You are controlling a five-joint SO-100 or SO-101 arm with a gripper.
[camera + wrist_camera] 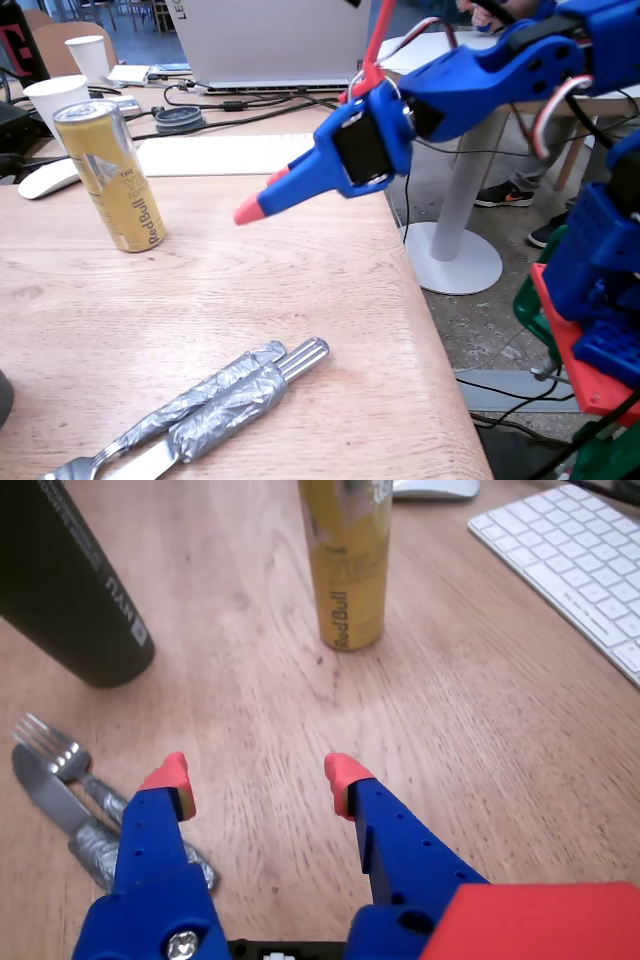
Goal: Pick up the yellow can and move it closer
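The yellow can (pixel 108 172) stands upright on the wooden table, gold with red "Red Bull" lettering and a silver top. In the wrist view the yellow can (pixel 347 565) is straight ahead, its top cut off by the frame. My blue gripper (pixel 262 200) with red fingertips hovers above the table to the right of the can in the fixed view, well apart from it. From the wrist, the gripper (pixel 258 778) is open with nothing between its fingers, and bare wood separates it from the can.
A fork and knife wrapped in grey tape (pixel 205 405) lie near the front edge. A black cylinder (pixel 70 590) stands left of the can. A white keyboard (pixel 580 570), mouse (pixel 45 178), paper cups (pixel 58 98) and a laptop (pixel 265 40) sit behind. The table edge (pixel 425 330) drops off at right.
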